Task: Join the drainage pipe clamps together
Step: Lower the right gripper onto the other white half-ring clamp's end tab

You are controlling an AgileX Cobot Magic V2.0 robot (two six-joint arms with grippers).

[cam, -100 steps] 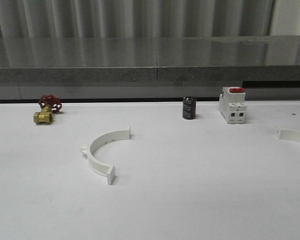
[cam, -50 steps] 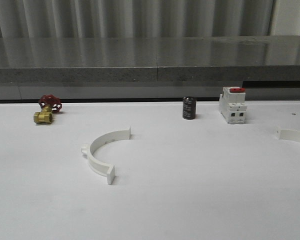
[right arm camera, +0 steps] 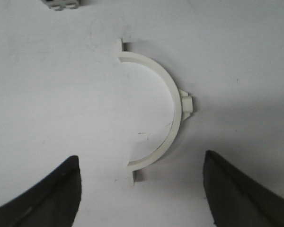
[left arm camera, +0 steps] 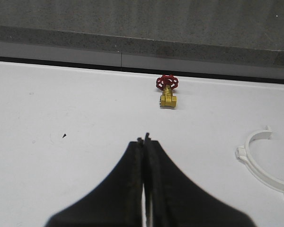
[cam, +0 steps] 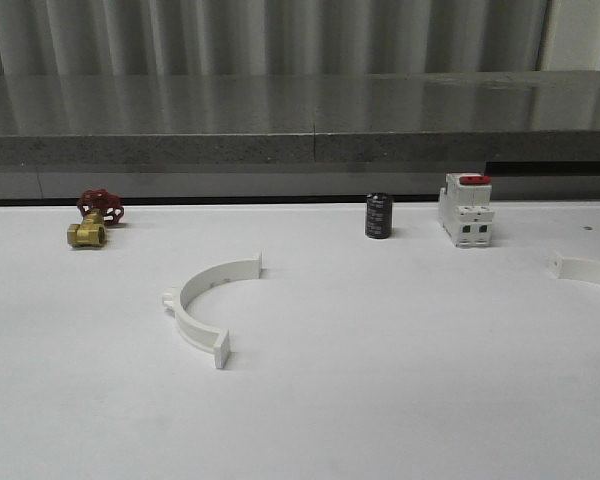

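Observation:
Two white half-ring drainage pipe clamps lie flat on the white table, far apart. One clamp [cam: 202,303] rests left of centre, and it also appears in the left wrist view [left arm camera: 262,163], off to the side of my left gripper [left arm camera: 144,139]. That gripper is shut, hovers over bare table and holds nothing. The other clamp [cam: 588,270] lies at the table's right edge, cut off by the frame. My right gripper [right arm camera: 141,156] hangs open above this clamp [right arm camera: 173,104], its dark fingers [right arm camera: 47,194] spread to either side of the clamp's near end tab without touching it.
A brass valve with a red handwheel [cam: 93,222] stands at the back left, also seen in the left wrist view [left arm camera: 168,92]. A black cylinder [cam: 378,216] and a white breaker with a red top [cam: 465,210] stand at the back. A grey ledge [cam: 300,150] borders the table's far edge.

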